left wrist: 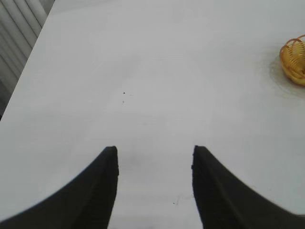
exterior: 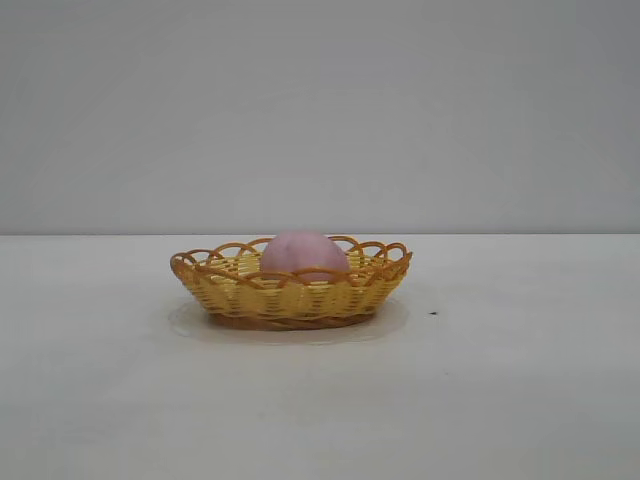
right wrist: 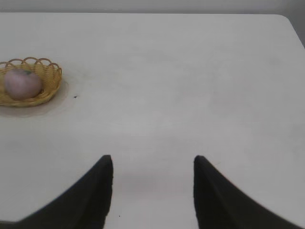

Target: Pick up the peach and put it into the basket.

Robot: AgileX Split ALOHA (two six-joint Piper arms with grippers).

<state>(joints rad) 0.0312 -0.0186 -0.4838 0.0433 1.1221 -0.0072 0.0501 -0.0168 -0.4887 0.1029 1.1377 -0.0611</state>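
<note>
Two dark fingertips frame the near edge of each wrist view, and in both the gap between them is bare white table. The left gripper [left wrist: 154, 157] stands parted, holding nothing, its fingers [left wrist: 102, 191] hovering over the table [left wrist: 152, 71] with only a couple of tiny dark specks ahead of it. The right gripper [right wrist: 152, 164] is the same: spread apart, nothing between its fingers [right wrist: 95, 195], the tabletop showing plainly through the gap. Neither gripper is near the task's things; both sit well back from them.

Farther out on the table stands the basket [exterior: 290, 298], a shallow round woven wicker piece with yellow sides and an orange-brown looped rim. In the exterior view it sits roughly in the middle of the table, resting flat, with a faint ring of shadow or sheen around its base and a small dark speck [exterior: 433, 313] on the table just off to one side. The right wrist view shows the basket [right wrist: 50, 88] well away from that gripper, and the left wrist view catches only a sliver of its rim [left wrist: 293, 59] at the picture's edge.

Inside the basket lies the peach [exterior: 303, 252], a dull pinkish-mauve rounded lump. Its top rises above the looped rim in the exterior view. From the right wrist camera the peach [right wrist: 21, 83] is seen resting within the basket's walls.

Beyond the table is a plain grey wall [exterior: 320, 100].
</note>
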